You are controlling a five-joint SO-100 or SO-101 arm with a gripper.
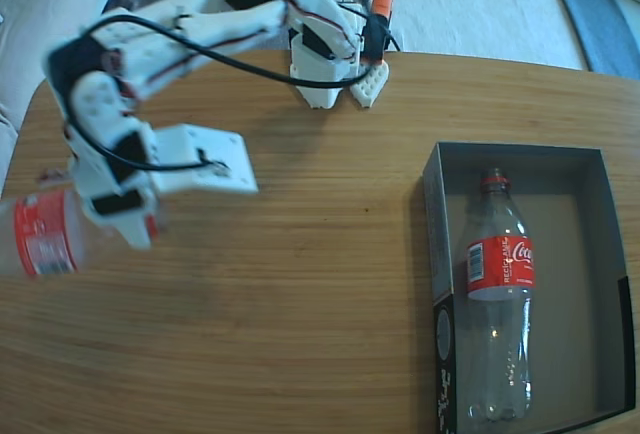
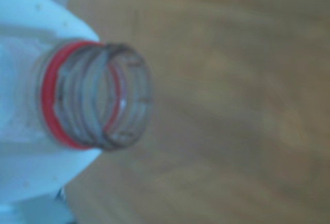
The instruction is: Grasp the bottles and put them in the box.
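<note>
Clearly gripper [image 1: 130, 216] clamps bottle [image 1: 40, 234] neck — boxed bottle [image 1: 498, 284] reads Coca-Cola.

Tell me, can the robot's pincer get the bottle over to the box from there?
Probably yes. The pincer looks clamped on the bottle at its neck, the bare table lies between, and the box is open beside the bottle already inside.

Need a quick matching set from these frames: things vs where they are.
Things:
1. clear plastic Coca-Cola bottle with cap
2. uncapped clear plastic Coca-Cola bottle
3. dark grey cardboard box
4. white arm base

Places:
A. far table edge
B. right side of wooden table
C. lying in the box
D. in white gripper, left edge

Pairs: 1-C, 2-D, 3-B, 4-A
</note>
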